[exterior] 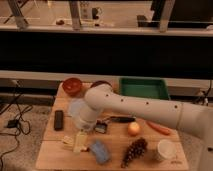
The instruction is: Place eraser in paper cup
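End effector largely hidden beneath white arm, front left of table

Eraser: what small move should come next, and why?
Probably shift the end effector left until it is over the eraser. The eraser lies flat and ungrasped just to its left, and the cup stands far off at the front right.

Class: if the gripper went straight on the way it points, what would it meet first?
Probably the wooden table: the gripper points down at its front left part, clear of the eraser; depth unclear.

eraser far left on table, paper cup front right, hand between them
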